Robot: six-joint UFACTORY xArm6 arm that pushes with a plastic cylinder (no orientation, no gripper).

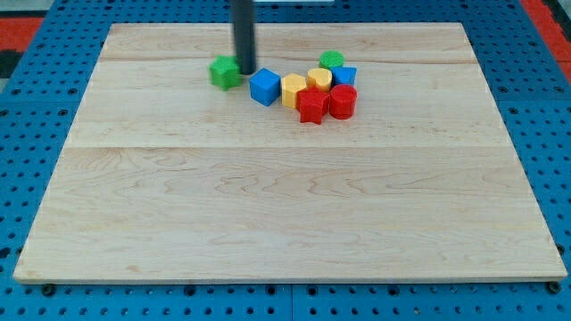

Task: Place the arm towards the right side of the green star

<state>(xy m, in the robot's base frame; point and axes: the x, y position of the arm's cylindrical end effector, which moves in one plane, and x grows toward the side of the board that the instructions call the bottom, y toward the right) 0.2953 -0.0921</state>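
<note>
My tip [245, 70] stands just right of the green star [226, 72], a little left of centre on the board [285, 205]. Right of it: two blue blocks [265, 86], two yellow [293, 90], two red [311, 105], one more green [332, 60].

Green star [225, 72], blue cube [264, 86], pale board [268, 196].

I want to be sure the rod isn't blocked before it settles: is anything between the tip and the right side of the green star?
Nothing visible. My tip already stands just off the green star on the view's right, with no block between them. The blue cube lies further right, outside that gap.
</note>
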